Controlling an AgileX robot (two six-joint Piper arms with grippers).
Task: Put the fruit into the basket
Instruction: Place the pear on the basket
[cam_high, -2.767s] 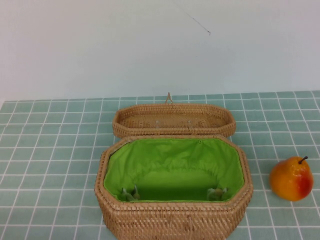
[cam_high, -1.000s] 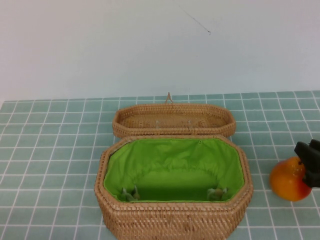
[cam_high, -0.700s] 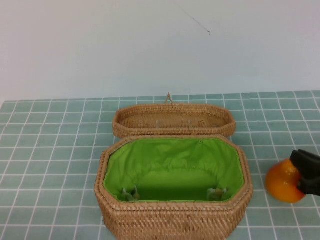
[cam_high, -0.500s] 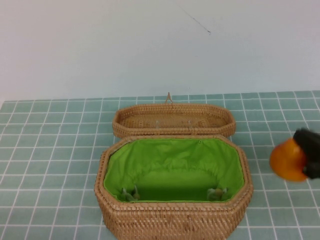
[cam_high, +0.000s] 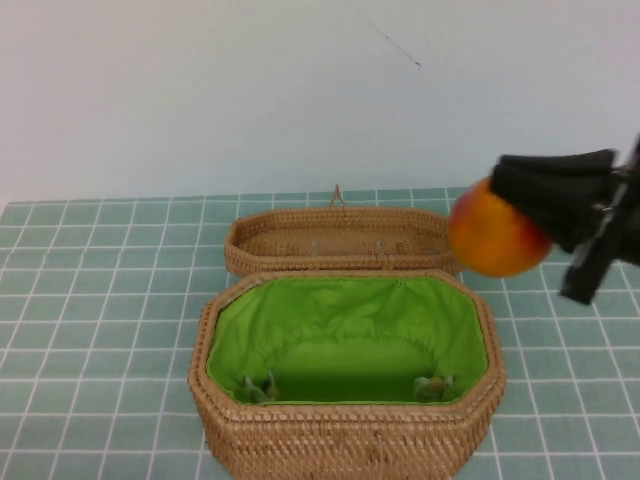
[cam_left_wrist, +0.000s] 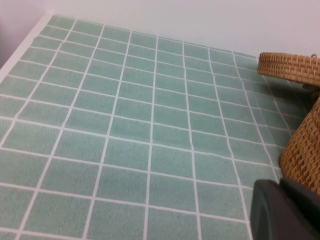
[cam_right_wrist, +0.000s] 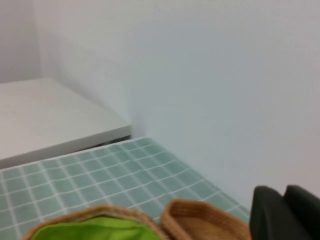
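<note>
fruit (cam_high: 495, 238): glossy, rounded, judged light, firm and slippery, best taken across its widest part; held aloft, clasped by the right gripper (cam_high: 520, 205), above the far right corner of the basket (cam_high: 345, 440). left gripper (cam_left_wrist: 282, 212): parked low, left of the basket; finger state cannot be told.

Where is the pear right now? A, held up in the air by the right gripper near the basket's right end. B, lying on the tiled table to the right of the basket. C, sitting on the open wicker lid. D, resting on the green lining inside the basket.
A: the right gripper is shut on the pear, holding it in the air by the right end of the basket. The left gripper is parked beside the basket.
</note>
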